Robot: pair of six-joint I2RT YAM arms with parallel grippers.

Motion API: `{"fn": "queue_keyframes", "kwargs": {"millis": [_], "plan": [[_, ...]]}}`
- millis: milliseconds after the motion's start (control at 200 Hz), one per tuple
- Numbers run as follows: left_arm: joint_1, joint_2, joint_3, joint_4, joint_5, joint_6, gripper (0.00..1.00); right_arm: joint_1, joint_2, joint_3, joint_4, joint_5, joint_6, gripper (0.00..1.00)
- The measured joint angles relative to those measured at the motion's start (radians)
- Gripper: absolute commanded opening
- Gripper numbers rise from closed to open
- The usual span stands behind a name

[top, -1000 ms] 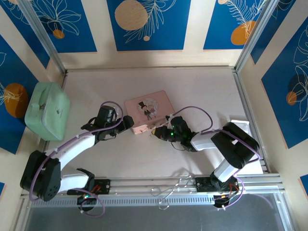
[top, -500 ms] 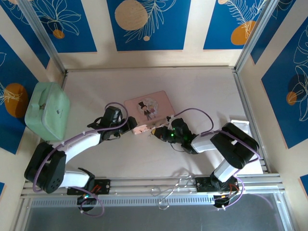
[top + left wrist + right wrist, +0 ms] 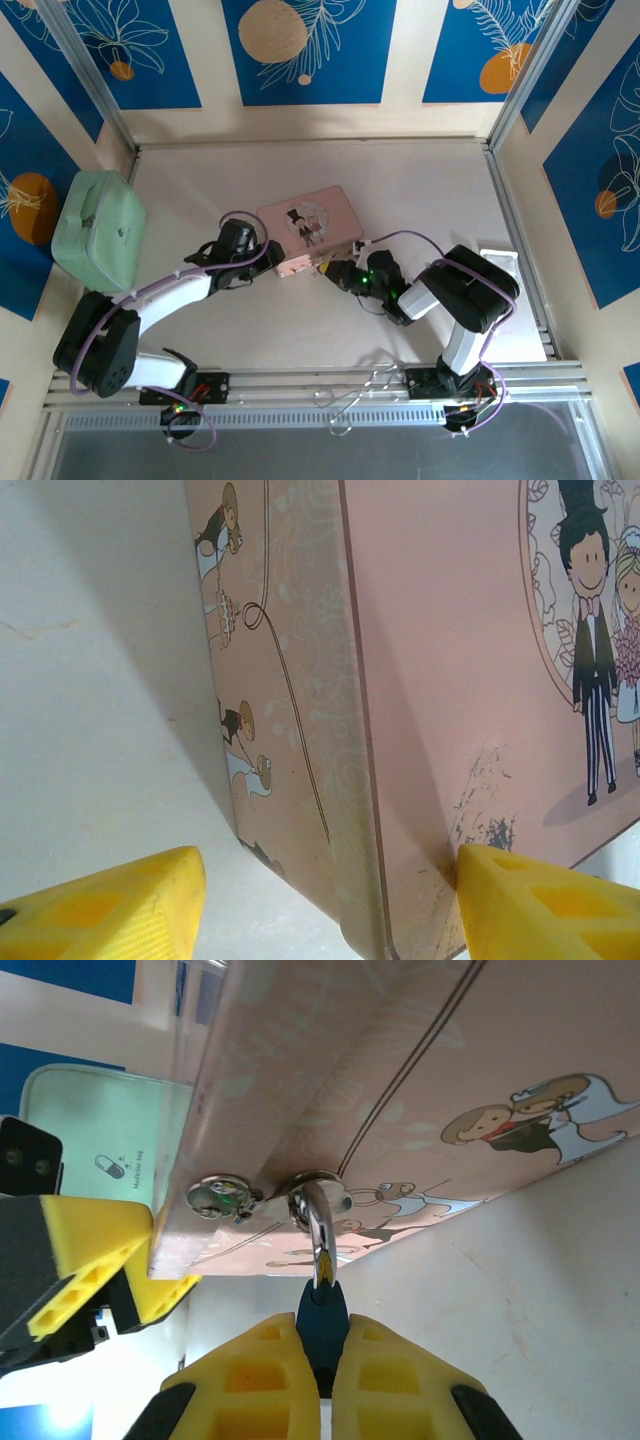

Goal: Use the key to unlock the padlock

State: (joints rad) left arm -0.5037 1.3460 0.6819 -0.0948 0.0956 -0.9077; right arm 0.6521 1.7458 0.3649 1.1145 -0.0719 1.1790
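Right gripper (image 3: 322, 1345): 2 yellow fingers (image 3: 250, 1380) pinched tight on padlock (image 3: 321, 1305) blue body. Padlock at near edge of pink box (image 3: 308, 228) (silver shackle through box hasp), middle of table (image 3: 420, 190). Left gripper (image 3: 325, 885): jaws apart, straddling box corner, 1 finger touching lid, other clear of side wall, nothing gripped.

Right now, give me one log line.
left hand: open, straddling pink picture box corner | right hand: shut on small blue padlock

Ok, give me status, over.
Right gripper shut on padlock, shackle hooked in pink box latch. Left gripper open astride box corner. Nothing in the way.
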Motion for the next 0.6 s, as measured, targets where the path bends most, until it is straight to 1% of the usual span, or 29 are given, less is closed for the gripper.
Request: {"fn": "queue_keyframes", "kwargs": {"millis": [295, 390, 495, 600], "plan": [[0.0, 0.0, 0.002, -0.001, -0.004, 0.02, 0.64, -0.055, 0.053, 0.021, 0.074, -0.015, 0.05, 0.0], [0.0, 0.0, 0.005, -0.004, -0.006, 0.027, 0.63, -0.061, 0.048, 0.02, 0.058, -0.016, 0.049, 0.0], [0.0, 0.0, 0.018, -0.027, -0.011, 0.036, 0.64, -0.053, -0.028, 0.02, -0.058, -0.023, 0.026, 0.0], [0.0, 0.0, 0.04, -0.071, -0.024, 0.061, 0.65, -0.028, -0.224, 0.022, -0.308, -0.017, -0.024, 0.0]]}}
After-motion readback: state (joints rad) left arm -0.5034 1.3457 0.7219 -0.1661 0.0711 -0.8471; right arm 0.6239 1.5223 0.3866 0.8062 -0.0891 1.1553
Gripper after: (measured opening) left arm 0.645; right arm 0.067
